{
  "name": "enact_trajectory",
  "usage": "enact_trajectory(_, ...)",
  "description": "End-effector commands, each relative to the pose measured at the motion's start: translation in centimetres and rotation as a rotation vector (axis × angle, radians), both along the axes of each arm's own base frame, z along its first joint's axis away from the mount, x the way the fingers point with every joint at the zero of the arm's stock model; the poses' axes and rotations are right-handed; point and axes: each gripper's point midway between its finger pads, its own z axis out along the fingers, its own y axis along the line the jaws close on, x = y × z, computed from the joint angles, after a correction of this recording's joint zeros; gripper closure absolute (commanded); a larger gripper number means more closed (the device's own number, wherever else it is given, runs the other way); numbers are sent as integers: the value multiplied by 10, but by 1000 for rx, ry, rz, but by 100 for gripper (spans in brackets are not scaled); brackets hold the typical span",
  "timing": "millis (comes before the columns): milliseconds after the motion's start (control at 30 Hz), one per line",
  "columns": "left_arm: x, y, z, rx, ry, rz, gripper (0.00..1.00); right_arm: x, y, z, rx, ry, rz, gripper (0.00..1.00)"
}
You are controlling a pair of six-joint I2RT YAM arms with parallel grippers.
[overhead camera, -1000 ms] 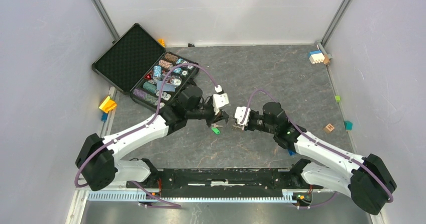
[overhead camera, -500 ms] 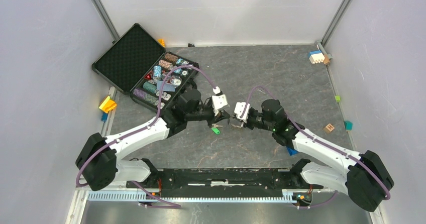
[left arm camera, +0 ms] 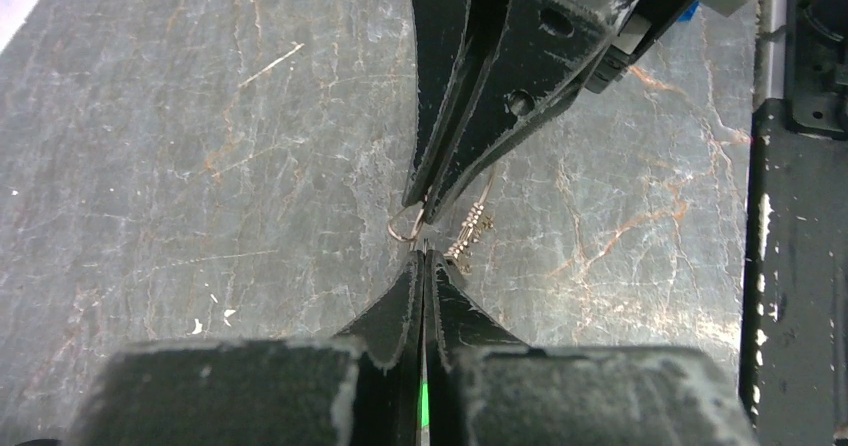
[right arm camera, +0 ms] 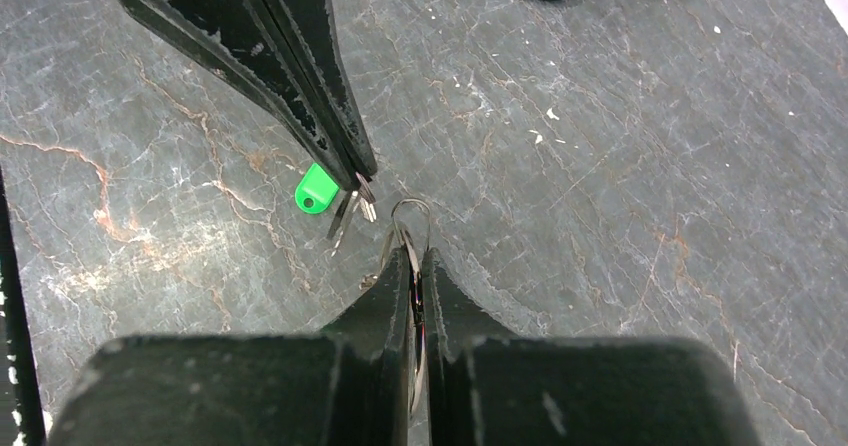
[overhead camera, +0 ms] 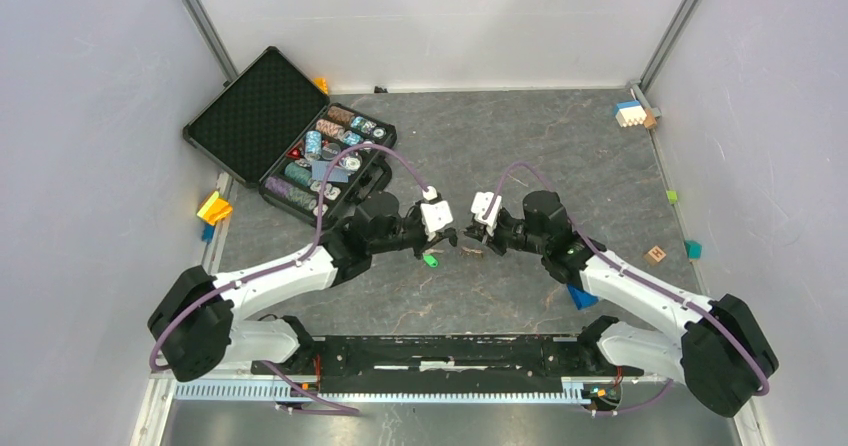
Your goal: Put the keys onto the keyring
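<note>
My left gripper (overhead camera: 447,238) is shut on the green-headed key (right arm camera: 315,188), whose green head hangs below the fingers. Metal blades (right arm camera: 345,216) stick out past the tips. A green sliver (left arm camera: 424,406) shows between the closed left fingers. My right gripper (overhead camera: 472,243) faces it tip to tip, shut on the thin silver keyring (right arm camera: 410,221). Part of the ring's loop (left arm camera: 401,229) stands clear of the right fingertips. Small brassy keys (left arm camera: 471,234) dangle from the ring above the table. In both wrist views, the key's tip and the ring are a hair apart or touching.
An open black case (overhead camera: 250,111) of poker chips (overhead camera: 320,156) lies at the back left. Small blocks sit around the edges: orange-yellow (overhead camera: 214,207), white-blue (overhead camera: 630,113), a wooden cube (overhead camera: 656,255), teal (overhead camera: 693,249), blue (overhead camera: 580,296). A black rail (overhead camera: 440,351) runs along the near edge.
The right gripper and the left have shifted slightly, and the tips still nearly meet. Both grips are unchanged.
</note>
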Motion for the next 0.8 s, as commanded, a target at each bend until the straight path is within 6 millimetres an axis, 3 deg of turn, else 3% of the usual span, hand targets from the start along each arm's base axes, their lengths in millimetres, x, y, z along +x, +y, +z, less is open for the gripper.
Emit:
enact_trajectory(0, 12, -7, 20, -74, -95, 47, 98, 8, 11, 31, 87, -18, 13, 100)
enact_trajectory(333, 3, -11, 10, -82, -153, 8, 98, 10, 9, 29, 110, 18, 9, 100)
enact_trajectory(767, 8, -19, 3, -51, -177, 71, 98, 11, 8, 30, 127, 40, 8, 100)
